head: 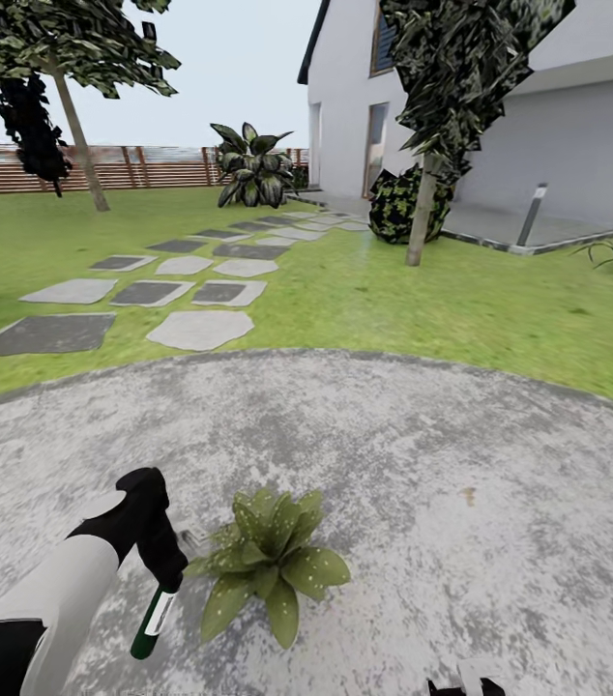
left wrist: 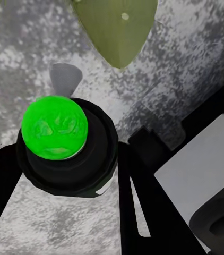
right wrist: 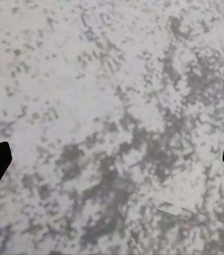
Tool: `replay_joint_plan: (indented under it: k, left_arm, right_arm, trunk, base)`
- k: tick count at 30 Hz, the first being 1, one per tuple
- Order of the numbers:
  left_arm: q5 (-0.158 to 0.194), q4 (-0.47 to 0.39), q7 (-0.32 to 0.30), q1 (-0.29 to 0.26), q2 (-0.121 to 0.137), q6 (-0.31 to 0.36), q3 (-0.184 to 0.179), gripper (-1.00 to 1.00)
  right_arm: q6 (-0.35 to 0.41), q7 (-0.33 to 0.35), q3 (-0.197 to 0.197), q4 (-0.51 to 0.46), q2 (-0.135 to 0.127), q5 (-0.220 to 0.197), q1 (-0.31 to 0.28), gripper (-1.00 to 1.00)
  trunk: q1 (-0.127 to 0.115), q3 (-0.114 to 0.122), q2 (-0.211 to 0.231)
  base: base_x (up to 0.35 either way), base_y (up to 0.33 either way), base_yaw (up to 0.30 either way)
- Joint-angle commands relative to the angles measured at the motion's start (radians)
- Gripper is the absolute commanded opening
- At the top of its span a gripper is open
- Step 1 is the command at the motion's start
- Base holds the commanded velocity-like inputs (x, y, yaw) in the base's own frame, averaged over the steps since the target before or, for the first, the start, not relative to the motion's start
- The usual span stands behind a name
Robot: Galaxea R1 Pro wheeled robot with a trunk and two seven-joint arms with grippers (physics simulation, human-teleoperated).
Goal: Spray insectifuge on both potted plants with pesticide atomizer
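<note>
Left gripper (head: 163, 565): closed around the pesticide atomizer (head: 152, 622), gripping it near its upper end while the rest of the bottle hangs below the fingers.
Atomizer's long axis: close to upright in the head view, tilted a little, its lower end nearer the camera. In the left wrist view the bottle is seen end-on, showing a bright green round face (left wrist: 54, 127) ringed by the dark body.
Key relation: the potted plant (head: 268, 563) sits just to the right of the held bottle on the grey patio (head: 442, 464). Its nearest leaves almost reach the gripper, and one leaf tip (left wrist: 117, 32) shows just past the bottle in the wrist view.
Nearer arm: the left one, already beside the plant.
Right gripper (right wrist: 112, 159): its two dark fingertips stand far apart with nothing between them, over bare mottled paving.
Containers: the plant's pot is hidden under the rosette, so I can't make it out. What is inside the bottle cannot be seen.
Second plant: I can't pick out another small potted rosette on the patio from here.
Judgement: the pick-up looks done. Spraying seems to need the nozzle turned toward the leaves to its right, and which end carries the nozzle I cannot tell.
</note>
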Motion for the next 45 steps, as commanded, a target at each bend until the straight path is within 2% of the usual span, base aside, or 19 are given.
replay_joint_plan:
  k: [1,3,6,9,13,18,22,31,45]
  left_arm:
    - [-0.008,-0.001,-0.012,-0.002,-0.001,0.011,0.0,-1.0]
    - [-0.01,-0.001,-0.035,-0.011,-0.002,0.013,-0.003,-1.0]
    - [-0.021,-0.003,-0.104,-0.018,-0.004,0.011,-0.009,-1.0]
    - [-0.062,-0.058,-0.104,-0.022,-0.005,0.011,-0.033,-1.0]
    - [-0.085,-0.087,-0.104,-0.023,-0.02,0.011,-0.041,-1.0]
    - [-0.09,-0.094,-0.104,-0.025,-0.038,0.011,-0.044,-1.0]
    - [-0.092,-0.095,-0.104,-0.047,-0.048,0.009,-0.044,-1.0]
    - [-0.093,-0.095,-0.104,-0.053,-0.045,0.009,-0.046,-1.0]
    - [-0.092,-0.095,-0.104,-0.045,-0.034,0.01,-0.046,-1.0]
  right_arm:
    - [-0.003,-0.004,0.009,0.001,0.0,-0.005,0.0,1.0]
    - [-0.003,-0.004,0.009,0.001,0.0,-0.005,0.0,1.0]
    - [-0.003,-0.004,0.008,0.001,-0.002,-0.005,0.0,1.0]
    - [-0.003,-0.003,0.008,0.001,-0.003,-0.005,0.0,1.0]
    - [-0.003,-0.004,0.008,0.001,-0.003,-0.005,0.0,1.0]
    - [-0.003,-0.005,0.008,0.001,-0.003,-0.005,0.0,1.0]
    - [-0.003,-0.004,0.007,0.001,-0.005,-0.005,0.0,1.0]
    - [-0.003,-0.003,0.01,0.005,-0.014,-0.002,0.0,1.0]
    - [-0.003,-0.003,0.009,0.004,-0.012,-0.004,0.0,1.0]
  trunk:
    - [0.0,-0.001,0.0]
    - [0.0,-0.001,0.0]
    - [0.0,-0.001,0.0]
    - [0.0,-0.001,0.0]
    - [0.0,-0.001,0.0]
    - [0.0,-0.001,0.0]
    - [0.0,-0.001,0.0]
    - [0.0,-0.001,0.0]
    - [0.0,-0.001,0.0]
  base:
    - [0.001,-0.001,0.259]
    - [0.0,0.0,0.226]
    - [0.0,0.0,0.066]
    - [0.0,0.0,0.011]
    - [0.0,0.0,0.048]
    - [0.0,0.0,0.236]
    - [0.052,-0.039,0.2]
    - [0.053,-0.239,0.011]
    - [-0.237,-0.206,0.0]
